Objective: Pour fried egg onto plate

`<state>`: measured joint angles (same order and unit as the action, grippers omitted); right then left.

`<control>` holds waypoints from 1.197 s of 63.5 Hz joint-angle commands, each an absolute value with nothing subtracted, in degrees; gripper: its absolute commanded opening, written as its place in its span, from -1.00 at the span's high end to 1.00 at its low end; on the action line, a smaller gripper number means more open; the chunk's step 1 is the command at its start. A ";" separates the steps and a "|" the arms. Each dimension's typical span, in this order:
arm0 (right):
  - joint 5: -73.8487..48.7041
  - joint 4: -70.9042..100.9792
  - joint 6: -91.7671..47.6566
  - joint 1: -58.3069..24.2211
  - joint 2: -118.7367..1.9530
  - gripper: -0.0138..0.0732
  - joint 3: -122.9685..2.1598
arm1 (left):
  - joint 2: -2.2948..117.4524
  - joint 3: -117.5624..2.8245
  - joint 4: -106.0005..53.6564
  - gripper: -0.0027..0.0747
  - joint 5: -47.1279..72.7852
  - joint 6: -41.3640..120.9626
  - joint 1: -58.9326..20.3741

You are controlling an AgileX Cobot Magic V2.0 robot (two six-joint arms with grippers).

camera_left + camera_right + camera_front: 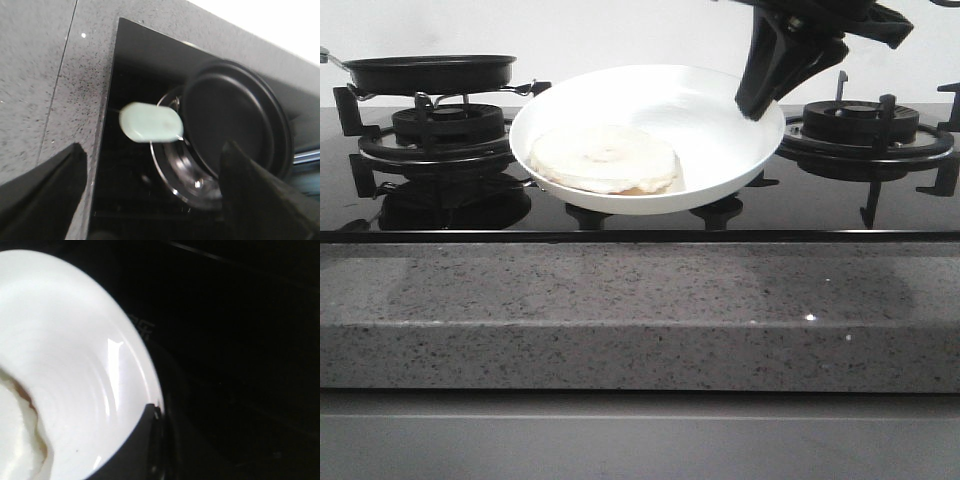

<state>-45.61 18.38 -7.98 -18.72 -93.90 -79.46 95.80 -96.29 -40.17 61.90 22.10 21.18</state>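
At nine o'clock on the hob you have the black frying pan [430, 70], resting on its burner and empty as far as the front view shows. Your left gripper [150, 200] hangs over that corner with its jaws spread wide, holding nothing. Toward the centre, the plate [720, 130] is tilted and lifted off the hob, and the fried egg [605, 158] already lies on its lower side, around eight o'clock of the dish. At two o'clock of the plate, your right gripper [760, 95] is clamped on the rim. The pour looks done; what is left, by my judgement, is setting the plate down on the bench [620, 310].
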 commanded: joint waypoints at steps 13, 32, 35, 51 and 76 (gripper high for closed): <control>-42.95 19.44 -8.20 -18.72 -90.95 0.84 -80.98 | 78.27 -94.24 -17.60 -0.45 59.74 12.75 4.63; -42.95 19.44 -8.20 -18.72 -90.95 0.84 -80.98 | 57.47 -73.30 -13.30 -0.45 51.73 9.57 -9.65; -42.95 19.44 -8.20 -18.72 -90.95 0.84 -80.98 | 54.85 -69.68 -13.30 -0.45 50.82 9.57 -10.52; -42.18 19.49 -8.20 -18.72 -90.89 0.84 -81.04 | 43.15 -56.73 -13.40 -0.45 50.16 9.57 -10.94; -50.25 20.69 -4.80 -15.00 -95.96 0.84 -97.28 | 38.91 -53.23 -13.40 -0.45 49.61 9.57 -10.94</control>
<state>-50.70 18.83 -6.62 -16.90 -96.02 -91.11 39.02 -51.82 -12.69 53.99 10.26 -10.57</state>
